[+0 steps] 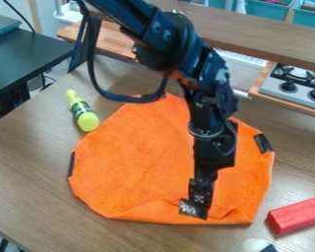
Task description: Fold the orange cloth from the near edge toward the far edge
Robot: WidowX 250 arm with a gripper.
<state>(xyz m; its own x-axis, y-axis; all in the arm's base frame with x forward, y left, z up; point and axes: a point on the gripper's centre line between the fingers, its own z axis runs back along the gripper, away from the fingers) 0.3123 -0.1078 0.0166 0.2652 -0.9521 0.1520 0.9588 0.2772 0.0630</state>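
Camera view: the black gripper (198,205) hangs at lower centre, down at the near part of an orange cloth (134,162) that lies spread over the middle of the wooden table (28,162). Whether its jaws are open, closed or pinching fabric, I cannot tell. The cloth is puckered beside the gripper, with a low crease running towards its lower right edge. Dark patches sit at its left edge (71,164) and upper right edge (263,143).

A shallow or off-centre grip could let the fabric slip away, since it looks soft and thin and lies almost flat. Pressing too hard might bunch it into more wrinkles, or drag the whole piece across the smooth table. The yellow-green bottle (83,112) lies on its side at upper left, close to the cloth's edge; a sideways pull of the fabric could nudge it, and being round it may roll. A wide swing to the lower right could knock the red block (298,214), which lies near the cloth. The arm's cable (94,74) loops down over the upper edge of the cloth and might snag or brush it if the arm turned sharply.
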